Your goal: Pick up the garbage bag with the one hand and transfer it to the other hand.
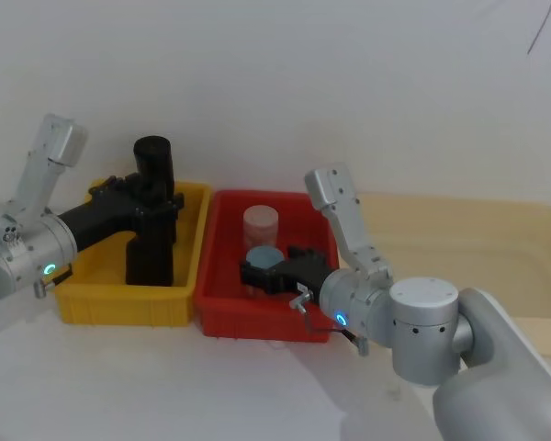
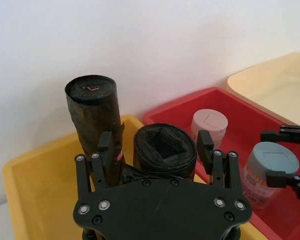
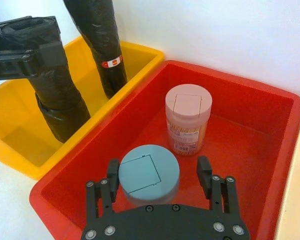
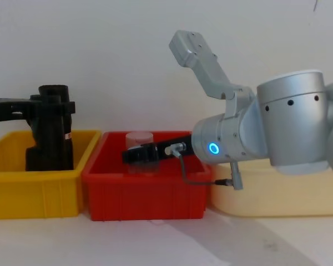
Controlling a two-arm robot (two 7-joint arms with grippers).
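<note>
The garbage bag (image 1: pixel 150 253) is a stubby black roll standing in the yellow bin (image 1: pixel 119 305), beside a taller slim black roll (image 1: pixel 152 156) with a red-and-white label. My left gripper (image 1: pixel 156 204), on the green-ringed arm, is open and straddles the bag's top (image 2: pixel 165 150), one finger (image 2: pixel 206 145) at its edge and the other a little apart. From the side, the bag (image 4: pixel 47 145) rests on the bin floor. My right gripper (image 1: pixel 257 274), on the blue-ringed arm, is open over the red bin (image 1: pixel 257 323), its fingers either side of a blue-lidded jar (image 3: pixel 149 172).
A pale-lidded jar (image 3: pixel 188 120) stands farther back in the red bin. A cream tray (image 1: pixel 477 239) lies to the right of the bins. A white wall rises close behind the bins. The yellow bin's left half (image 2: pixel 35 200) is bare.
</note>
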